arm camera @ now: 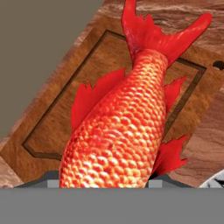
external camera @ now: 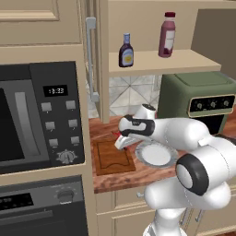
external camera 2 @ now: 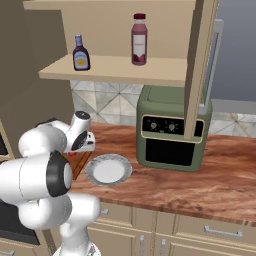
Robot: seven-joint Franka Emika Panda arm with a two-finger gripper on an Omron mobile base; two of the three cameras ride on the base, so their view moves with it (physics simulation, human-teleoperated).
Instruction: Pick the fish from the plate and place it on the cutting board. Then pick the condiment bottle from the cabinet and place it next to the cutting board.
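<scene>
Above cutting board [arm camera: 57, 127]: hand [external camera: 120, 140] gripping fish [arm camera: 118, 127], held clear of plate [external camera: 156, 154].

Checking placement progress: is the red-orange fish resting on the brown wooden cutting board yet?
Cannot tell. Hand view shows the fish in front of the board, hiding any gap or contact.

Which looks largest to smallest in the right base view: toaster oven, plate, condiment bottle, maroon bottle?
1. toaster oven
2. plate
3. maroon bottle
4. condiment bottle
Both bottles stand on the cabinet shelf, farther back than the plate, so that gap is less sure.
</scene>
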